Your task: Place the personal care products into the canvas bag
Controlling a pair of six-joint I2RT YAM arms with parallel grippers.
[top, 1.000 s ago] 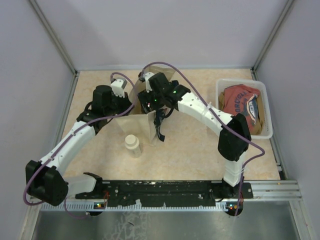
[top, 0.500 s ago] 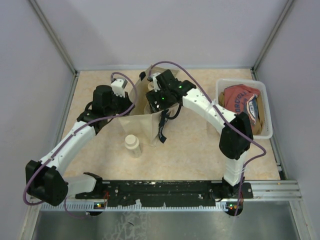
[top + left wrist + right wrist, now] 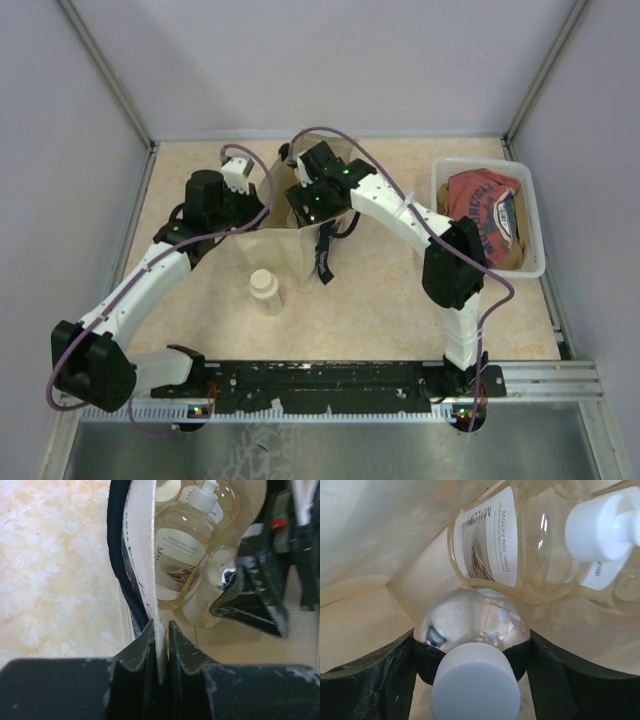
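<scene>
Item: round clear bottle [image 3: 470, 617], clamped in right pincer [image 3: 472, 660] inside canvas bag [image 3: 141, 555] (rim pinched by left pincer [image 3: 160, 632]). Risk: if rim slips, mouth collapses.

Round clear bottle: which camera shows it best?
Right wrist. The round clear bottle fills the foreground, clamped in the right gripper, white cap toward the lens. Left wrist catches only a sliver inside the canvas bag; the top view hides it behind the arm.
</scene>
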